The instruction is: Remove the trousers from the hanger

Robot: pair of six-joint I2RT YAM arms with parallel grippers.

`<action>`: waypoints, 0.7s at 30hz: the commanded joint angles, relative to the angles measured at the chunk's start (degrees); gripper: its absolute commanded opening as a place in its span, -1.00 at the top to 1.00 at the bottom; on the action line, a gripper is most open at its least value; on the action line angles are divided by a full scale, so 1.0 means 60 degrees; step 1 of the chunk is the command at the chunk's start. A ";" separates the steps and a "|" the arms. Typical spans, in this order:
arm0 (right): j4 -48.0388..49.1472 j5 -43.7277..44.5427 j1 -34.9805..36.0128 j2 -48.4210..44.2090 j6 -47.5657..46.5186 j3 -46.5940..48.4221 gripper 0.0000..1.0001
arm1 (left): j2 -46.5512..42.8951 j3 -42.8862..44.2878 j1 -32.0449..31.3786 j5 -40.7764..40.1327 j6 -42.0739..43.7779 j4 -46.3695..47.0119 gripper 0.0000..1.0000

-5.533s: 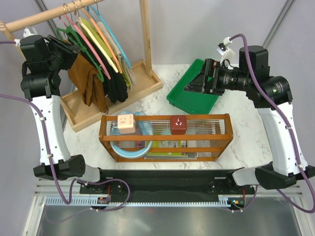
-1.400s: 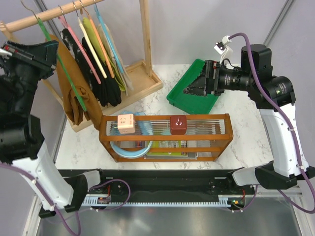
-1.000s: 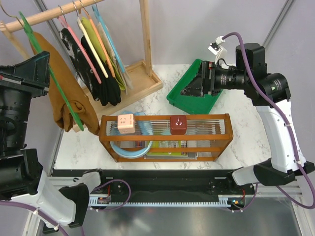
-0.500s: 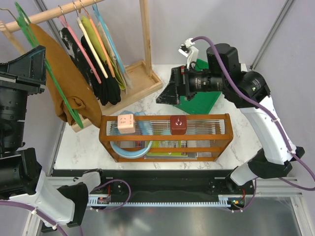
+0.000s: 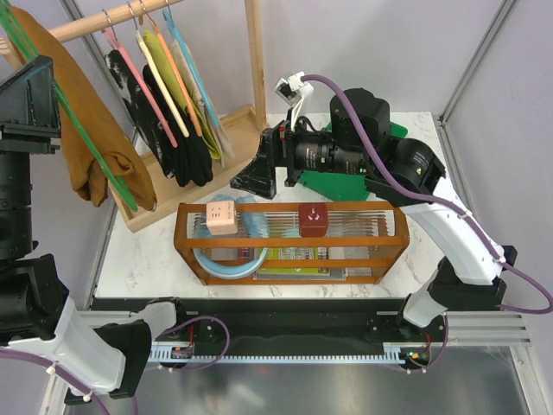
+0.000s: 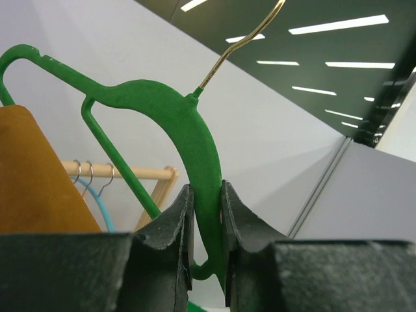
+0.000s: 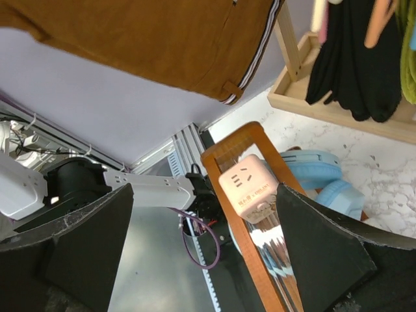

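Two hands, one free: the trousers point(image 5: 86, 130) hang to the left of the open right hand point(image 5: 252, 169), beyond the tabletop's point(image 5: 147, 251) left edge.

Nearest the bases, a wooden rack point(image 5: 289, 206) stands across the white marbled tabletop. Behind it the right hand, spread wide and empty, points left at the trousers, well apart from them. The trousers drape over the green hanger point(image 6: 175, 114), whose long bar slants from high at far left down toward the tabletop. The left hand point(image 6: 207, 214) is clamped tight on the hanger's curved shoulder. Black garments point(image 5: 186, 147) on the clothes rail point(image 5: 112, 19) hang roughly between the two hands, and a grey wall lies behind.
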 commanded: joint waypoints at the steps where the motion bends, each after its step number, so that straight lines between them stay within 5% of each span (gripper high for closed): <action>1: 0.1274 0.0335 0.0562 -0.0115 -0.0524 0.0297 -0.96 | 0.0122 0.0458 -0.0025 -0.0291 -0.0141 0.3725 0.96; 13: 0.4350 0.4388 0.3899 -0.0130 -0.3655 -0.0976 -0.94 | 0.0123 0.0664 -0.0068 -0.1287 -0.0904 0.3729 0.96; 21: 0.6736 0.6150 0.4665 0.0894 -0.5022 -0.1110 -0.91 | -0.0039 0.0693 -0.1005 -0.1946 -0.1270 0.3509 0.96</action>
